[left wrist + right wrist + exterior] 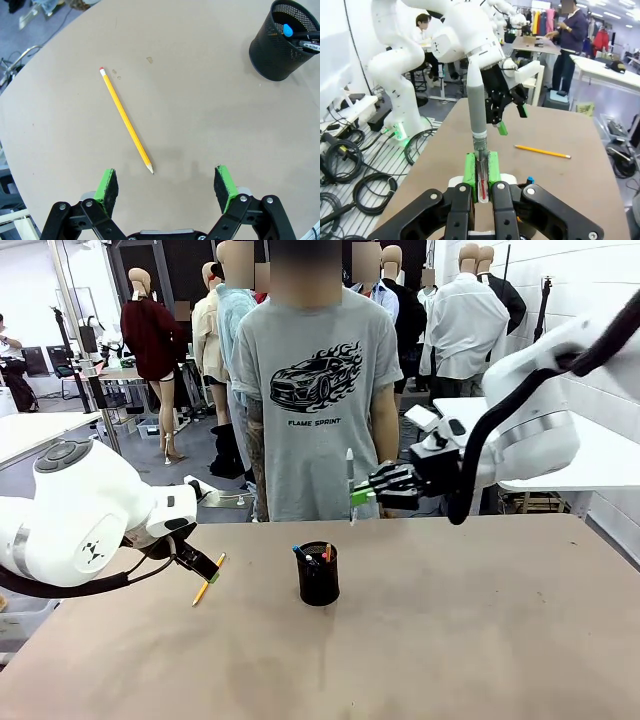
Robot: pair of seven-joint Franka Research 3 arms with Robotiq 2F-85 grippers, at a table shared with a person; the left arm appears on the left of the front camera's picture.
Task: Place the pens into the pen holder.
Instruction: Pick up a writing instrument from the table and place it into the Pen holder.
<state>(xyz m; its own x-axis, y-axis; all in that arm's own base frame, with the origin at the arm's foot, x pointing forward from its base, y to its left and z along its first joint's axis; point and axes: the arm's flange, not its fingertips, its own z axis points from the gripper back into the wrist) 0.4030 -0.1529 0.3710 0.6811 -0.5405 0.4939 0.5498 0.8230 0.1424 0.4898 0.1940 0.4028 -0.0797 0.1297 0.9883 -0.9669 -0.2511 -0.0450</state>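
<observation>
Nearest the robot, the left gripper (167, 182) hangs low over the table (480, 640), its green-padded fingers spread wide apart and holding nothing. Just ahead of it, a yellow pencil (126, 121) with a pink eraser lies flat on the bare tan surface, its sharpened tip toward the gripper, not touching it.

Toward the middle of the table stands the pen holder (318, 575), a black wire-mesh cup, upright and well apart from the pencil. Inside it are a blue-capped pen (287, 30) and other pens, one with small print too fine to read.

Beyond and above the cup, the right gripper (362, 495) is clamped on a white-grey pen (349, 475), held upright in the air.

At the far edge stands a person in a grey T-shirt (315, 390) printed with a black flaming car and the words "FLAME SPRINT".

Behind is a bright workroom with white tables and cables on the floor.
</observation>
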